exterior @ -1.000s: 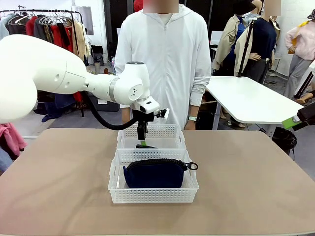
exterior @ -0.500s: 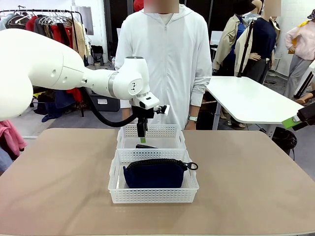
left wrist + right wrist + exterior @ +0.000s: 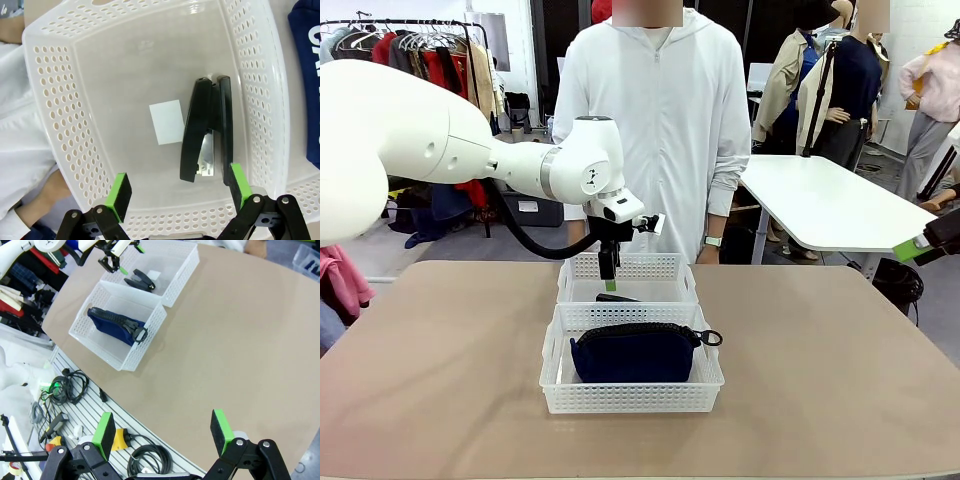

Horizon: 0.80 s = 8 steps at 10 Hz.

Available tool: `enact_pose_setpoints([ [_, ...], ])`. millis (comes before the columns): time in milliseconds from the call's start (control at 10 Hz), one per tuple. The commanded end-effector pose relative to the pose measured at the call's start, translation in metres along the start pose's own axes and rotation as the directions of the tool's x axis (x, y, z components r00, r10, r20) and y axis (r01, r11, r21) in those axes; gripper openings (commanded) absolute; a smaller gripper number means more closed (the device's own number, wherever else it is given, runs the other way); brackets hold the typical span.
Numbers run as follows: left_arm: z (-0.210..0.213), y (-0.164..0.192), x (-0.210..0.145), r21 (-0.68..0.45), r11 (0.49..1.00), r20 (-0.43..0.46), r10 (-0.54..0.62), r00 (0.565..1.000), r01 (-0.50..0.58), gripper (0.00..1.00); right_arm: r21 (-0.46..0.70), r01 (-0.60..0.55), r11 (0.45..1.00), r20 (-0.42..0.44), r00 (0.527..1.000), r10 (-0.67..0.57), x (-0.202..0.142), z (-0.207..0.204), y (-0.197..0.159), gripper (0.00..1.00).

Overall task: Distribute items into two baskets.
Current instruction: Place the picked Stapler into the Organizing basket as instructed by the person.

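**A:** Where are the two items?

**B:** Each is in its own basket. The navy pouch point(image 3: 634, 352) fills the near basket point(image 3: 631, 398), lying lengthwise with its ring pull at the right end. The black stapler point(image 3: 206, 128) lies flat in the far basket point(image 3: 628, 267), beside a small white label point(image 3: 166, 121).

**A:** And the arms?

**B:** The left gripper point(image 3: 176, 189) hangs just above the far basket with its green pads spread wide, empty and clear of the stapler, which suggests the sorting is done. The right gripper point(image 3: 164, 434) is also spread and empty, held high and well off to the right, looking down at the table point(image 3: 240, 330).

**A:** Anything hard to see?

**B:** From the front, the far basket's wall hides most of the stapler. The left wrist view cuts off the pouch at its right edge. A person in white stands behind the baskets, hands partly in view.
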<state>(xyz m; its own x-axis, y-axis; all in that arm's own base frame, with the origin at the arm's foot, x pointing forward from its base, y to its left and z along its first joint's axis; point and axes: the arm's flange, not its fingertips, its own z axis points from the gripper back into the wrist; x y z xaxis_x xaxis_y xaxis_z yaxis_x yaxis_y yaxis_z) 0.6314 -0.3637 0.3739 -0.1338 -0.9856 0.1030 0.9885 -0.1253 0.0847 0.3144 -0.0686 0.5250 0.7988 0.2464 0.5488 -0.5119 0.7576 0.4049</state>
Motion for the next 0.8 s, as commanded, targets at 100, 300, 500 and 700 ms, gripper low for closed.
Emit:
enact_pose_setpoints([
  [100,0.002,0.002,-0.003,0.014,1.000,-0.004,0.003,1.000,-0.003,1.00,-0.002,0.004,1.000,0.003,1.000,-0.004,0.000,0.000,-0.001,1.00],
  [300,0.002,0.002,-0.003,0.014,1.000,-0.004,0.003,1.000,-0.003,1.00,-0.002,0.004,1.000,0.003,1.000,-0.004,0.000,0.000,-0.001,1.00],
  [500,0.000,0.000,0.000,0.000,1.000,0.000,0.000,1.000,0.000,1.00,-0.002,0.004,1.000,0.003,1.000,-0.004,0.000,0.000,-0.001,1.00],
  [700,0.047,-0.014,-0.032,0.102,0.975,0.017,0.195,0.981,-0.196,1.00,-0.002,0.004,1.000,0.003,1.000,-0.004,0.000,0.000,-0.001,1.00],
])
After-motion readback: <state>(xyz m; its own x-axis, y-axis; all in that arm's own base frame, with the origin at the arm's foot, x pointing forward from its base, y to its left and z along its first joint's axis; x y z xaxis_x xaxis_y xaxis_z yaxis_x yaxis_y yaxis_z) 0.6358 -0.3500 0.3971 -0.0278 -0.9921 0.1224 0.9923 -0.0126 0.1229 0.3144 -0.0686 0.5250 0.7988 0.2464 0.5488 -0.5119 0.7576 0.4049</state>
